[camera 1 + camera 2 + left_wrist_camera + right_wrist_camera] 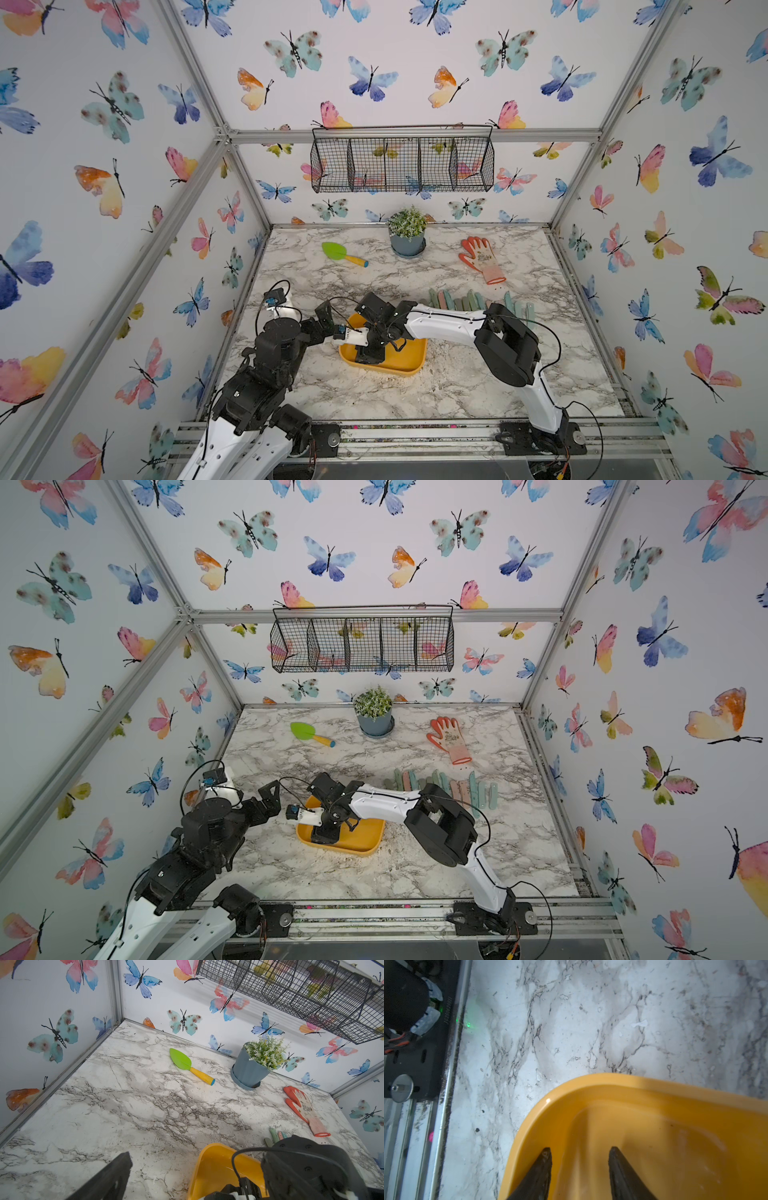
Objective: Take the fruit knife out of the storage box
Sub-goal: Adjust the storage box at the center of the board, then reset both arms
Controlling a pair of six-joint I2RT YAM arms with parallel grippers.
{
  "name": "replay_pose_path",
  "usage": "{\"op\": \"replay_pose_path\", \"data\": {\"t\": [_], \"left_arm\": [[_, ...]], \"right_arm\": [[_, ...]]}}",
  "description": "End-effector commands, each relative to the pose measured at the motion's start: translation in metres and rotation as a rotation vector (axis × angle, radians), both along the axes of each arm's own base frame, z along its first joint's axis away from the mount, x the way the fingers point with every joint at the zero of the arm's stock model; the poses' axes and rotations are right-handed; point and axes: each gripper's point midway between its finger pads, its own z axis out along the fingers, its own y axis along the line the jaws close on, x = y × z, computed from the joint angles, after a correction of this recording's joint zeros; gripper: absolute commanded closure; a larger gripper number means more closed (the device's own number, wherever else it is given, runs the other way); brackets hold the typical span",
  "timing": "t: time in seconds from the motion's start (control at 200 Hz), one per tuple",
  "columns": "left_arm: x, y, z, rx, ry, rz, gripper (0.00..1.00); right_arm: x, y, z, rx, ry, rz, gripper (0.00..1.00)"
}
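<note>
The storage box (409,368) is a shallow yellow-orange tray near the table's front middle, in both top views (365,848). My right gripper (580,1149) is open inside the box (633,1082), its fingertips (547,1155) low over the bare floor with nothing between them. In the top views the right arm covers much of the box. My left gripper (195,1159) stands open at the box's left corner (207,1159); one finger (118,1174) shows clearly. The fruit knife is hidden in every view.
A green trowel (343,253), a potted plant (407,235) and an orange glove (482,257) lie along the back. A row of pastel fence slats (457,299) lies behind the right arm. A black wire basket (401,162) hangs on the back wall.
</note>
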Motion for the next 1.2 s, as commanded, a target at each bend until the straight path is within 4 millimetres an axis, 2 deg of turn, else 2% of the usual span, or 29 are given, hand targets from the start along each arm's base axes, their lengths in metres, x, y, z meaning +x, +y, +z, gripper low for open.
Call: {"op": "replay_pose_path", "data": {"t": [0.0, 0.335, 0.385, 0.481, 0.551, 0.721, 0.831, 0.906, 1.051, 1.196], "left_arm": [[0.0, 0.001, -0.004, 0.002, 0.011, 0.007, 0.02], [0.0, 0.002, -0.004, 0.003, 0.011, 0.011, 0.02], [0.0, 0.003, -0.003, 0.001, 0.007, 0.012, 0.02], [-0.001, 0.002, -0.003, 0.001, 0.008, 0.01, 0.02], [-0.001, 0.003, -0.003, 0.002, 0.008, 0.012, 0.02], [0.001, 0.001, -0.005, 0.006, 0.017, 0.005, 0.02], [0.001, -0.001, -0.006, 0.004, 0.018, -0.003, 0.02], [0.003, -0.004, -0.007, 0.002, 0.021, -0.018, 0.02], [0.005, -0.007, -0.011, 0.01, 0.044, -0.032, 0.02], [0.004, -0.003, -0.01, 0.015, 0.033, -0.012, 0.02]], "right_arm": [[-0.016, 0.001, -0.003, -0.008, 0.049, 0.054, 0.52], [-0.027, -0.006, -0.003, -0.029, 0.051, 0.07, 0.52], [-0.024, -0.006, -0.002, -0.029, 0.035, 0.053, 0.52], [-0.006, -0.006, 0.005, -0.03, -0.05, -0.015, 0.52], [0.001, -0.005, 0.02, 0.003, -0.089, -0.052, 0.51], [0.004, -0.004, 0.062, 0.142, -0.121, -0.12, 0.5], [0.014, -0.005, 0.091, 0.24, -0.166, -0.207, 0.47], [0.024, -0.009, 0.103, 0.261, -0.202, -0.276, 0.47], [0.054, -0.033, 0.122, 0.272, -0.285, -0.493, 0.44], [0.074, -0.076, 0.147, 0.37, -0.293, -0.674, 0.41]]}}
